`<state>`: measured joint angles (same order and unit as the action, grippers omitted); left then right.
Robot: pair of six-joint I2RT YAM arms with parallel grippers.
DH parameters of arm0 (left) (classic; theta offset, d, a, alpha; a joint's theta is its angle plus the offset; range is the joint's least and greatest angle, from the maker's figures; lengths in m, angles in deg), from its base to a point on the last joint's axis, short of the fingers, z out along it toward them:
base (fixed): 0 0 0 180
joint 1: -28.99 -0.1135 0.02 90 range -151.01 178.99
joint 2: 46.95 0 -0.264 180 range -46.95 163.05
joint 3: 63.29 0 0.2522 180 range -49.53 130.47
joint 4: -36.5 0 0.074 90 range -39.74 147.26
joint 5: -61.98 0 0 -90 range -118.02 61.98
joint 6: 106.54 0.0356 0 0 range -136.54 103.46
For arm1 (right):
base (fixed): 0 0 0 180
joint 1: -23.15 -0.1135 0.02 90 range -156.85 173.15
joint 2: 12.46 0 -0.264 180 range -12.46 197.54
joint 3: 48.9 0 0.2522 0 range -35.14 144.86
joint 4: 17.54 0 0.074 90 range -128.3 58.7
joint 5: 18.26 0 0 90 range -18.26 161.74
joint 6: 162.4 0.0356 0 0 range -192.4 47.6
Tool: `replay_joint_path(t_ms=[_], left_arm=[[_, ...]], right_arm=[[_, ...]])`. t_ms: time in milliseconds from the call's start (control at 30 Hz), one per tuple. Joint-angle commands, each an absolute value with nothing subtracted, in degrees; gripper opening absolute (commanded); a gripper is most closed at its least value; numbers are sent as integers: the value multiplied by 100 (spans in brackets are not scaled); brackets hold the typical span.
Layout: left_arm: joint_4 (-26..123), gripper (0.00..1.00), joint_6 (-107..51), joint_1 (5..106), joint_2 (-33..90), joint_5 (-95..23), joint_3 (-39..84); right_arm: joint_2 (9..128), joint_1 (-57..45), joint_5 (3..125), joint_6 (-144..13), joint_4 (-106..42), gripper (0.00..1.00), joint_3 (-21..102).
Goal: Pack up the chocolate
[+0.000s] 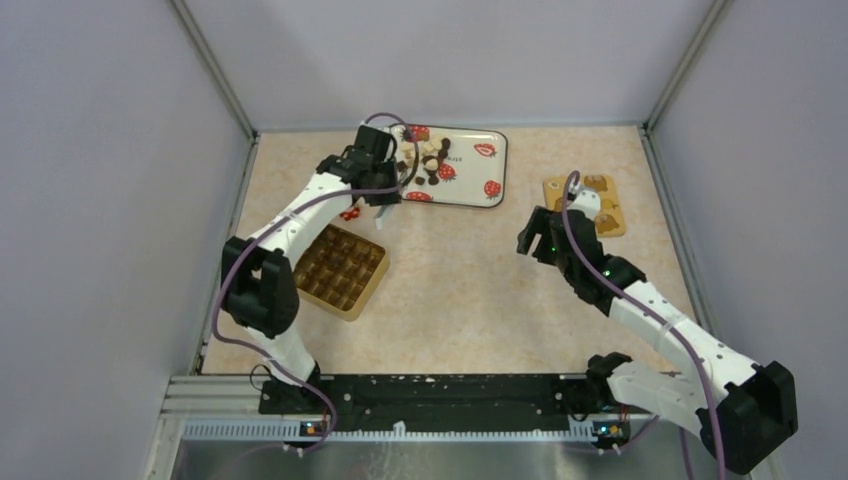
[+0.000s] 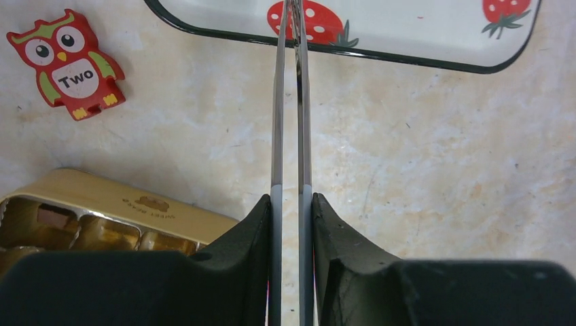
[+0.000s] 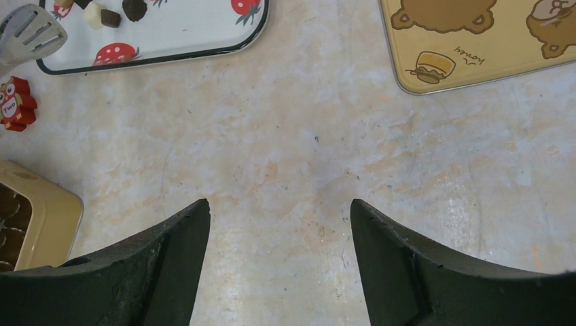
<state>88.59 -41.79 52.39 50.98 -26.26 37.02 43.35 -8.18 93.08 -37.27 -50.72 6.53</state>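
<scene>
The left hand (image 2: 291,197) squeezes metal tongs (image 2: 289,102); the right hand (image 3: 278,204) is wide, holding nothing. The chocolate (image 1: 432,160) sits on the tray (image 1: 470,170) by the far edge of the bench (image 1: 470,290). A tiny piece could slip from the smooth tongs and miss the box (image 1: 340,268).

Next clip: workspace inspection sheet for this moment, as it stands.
Surface: beige marbled table, no spills seen.
Job's things: chocolate piled on strawberry tray; gold compartment box, filling unclear; bear lid lying apart.
Clutter: red owl block between tray and box.
Grippers: left gripper shut on tongs; right gripper open, empty.
Cables: purple cables along both arms, no snag seen.
Surroundings: grey walls on three sides.
</scene>
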Motion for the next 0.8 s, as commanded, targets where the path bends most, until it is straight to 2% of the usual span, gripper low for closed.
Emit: replay_joint_path(t_ms=[0,333,767], left_arm=[[8480,32,-4008,5256,5384,-2427,4072],[8494,45,-3834,5254,5976,-2318,4332],[8733,46,-3798,5254,6729,-2098,5044]], right_arm=[[4203,-803,9481,-3672,-5058,74,861],[4373,-799,9496,-3755,-5033,74,962],[4553,-797,9517,-3854,-4937,74,1039]])
